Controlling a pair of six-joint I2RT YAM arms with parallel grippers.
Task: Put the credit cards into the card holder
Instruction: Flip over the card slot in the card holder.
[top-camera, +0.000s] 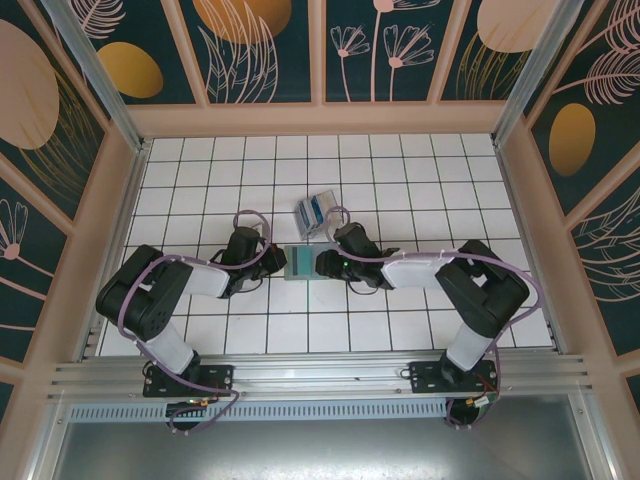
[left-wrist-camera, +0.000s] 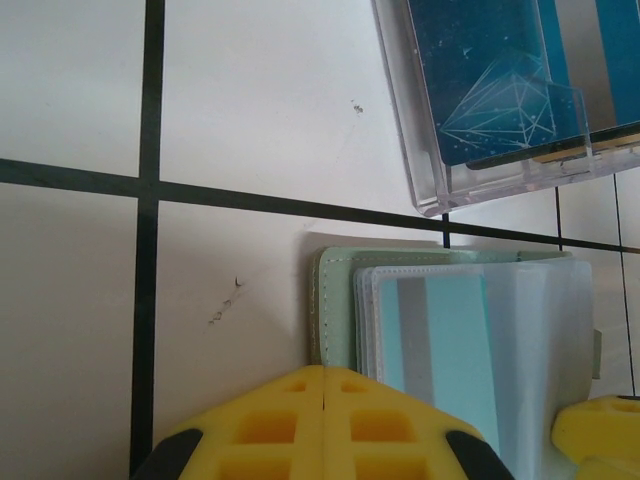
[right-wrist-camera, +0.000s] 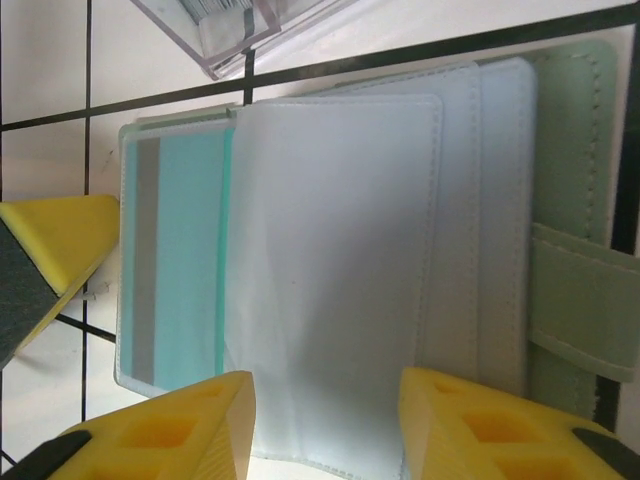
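Top external view has the holder (top-camera: 299, 265) lying open on the tiled worktop (top-camera: 400, 180), near the middle, with a clear box (top-camera: 315, 212) just beyond it at 12 o'clock. The two arms reach in from 9 and 3 o'clock, one on each side of the holder.

Left wrist view shows the left tool (left-wrist-camera: 322, 385) at 6 o'clock. Its yellow fingers are pressed together with only a seam between them and nothing visible in the seam, and their tips sit at the holder's green edge. A teal card (left-wrist-camera: 450, 340) with a grey stripe lies inside a clear sleeve of the holder. In the box at 1 o'clock lies a dark blue card (left-wrist-camera: 480, 70) with a white line pattern.

Right wrist view shows the right tool (right-wrist-camera: 325, 400) at 6 o'clock with its jaws standing apart. Its two yellow fingers (right-wrist-camera: 170, 435) are spread over the near edge of a frosted sleeve (right-wrist-camera: 330, 250), with nothing gripped between them. The teal card sits under that sleeve toward 9 o'clock. There a yellow finger of the left tool lies just beside the holder's edge. The holder's green cover and its strap (right-wrist-camera: 580, 310) lie at 3 o'clock. A corner of the box is at 11 o'clock, apart from the holder.
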